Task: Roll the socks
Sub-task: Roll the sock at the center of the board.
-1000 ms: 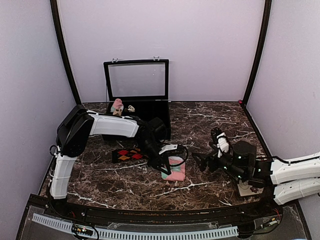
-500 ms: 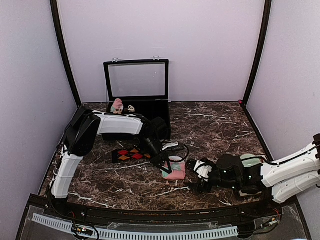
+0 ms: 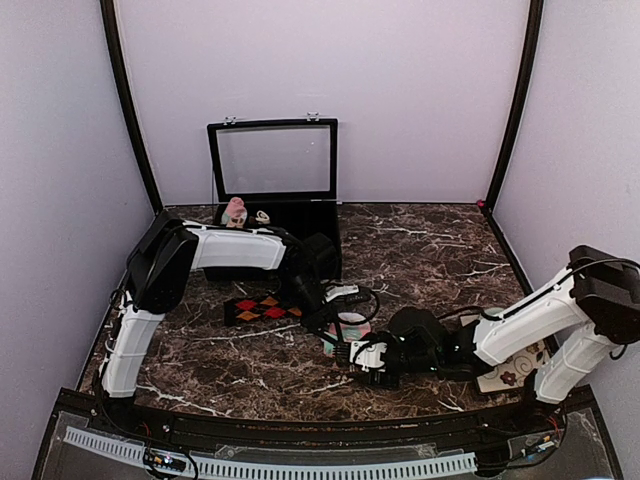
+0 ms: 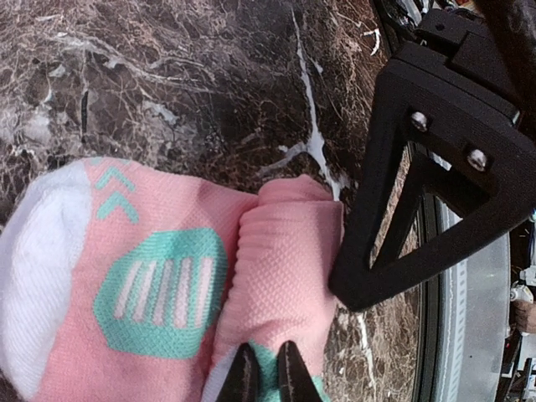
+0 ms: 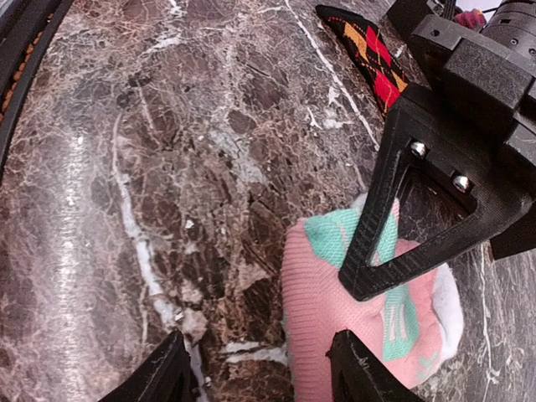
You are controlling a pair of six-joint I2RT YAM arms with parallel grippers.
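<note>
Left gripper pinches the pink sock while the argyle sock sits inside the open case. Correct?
Not inside: the top view shows the argyle sock lying on the table in front of the open case. The left gripper does pinch the pink sock.

Light even and diffuse; walls bright, table dark. Sheen on it in right wrist view. Shadows soft.

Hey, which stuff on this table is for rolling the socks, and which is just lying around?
For the job: pink sock; argyle sock.
Lying about: open black case; pink-topped roll in it; flowered card.
</note>
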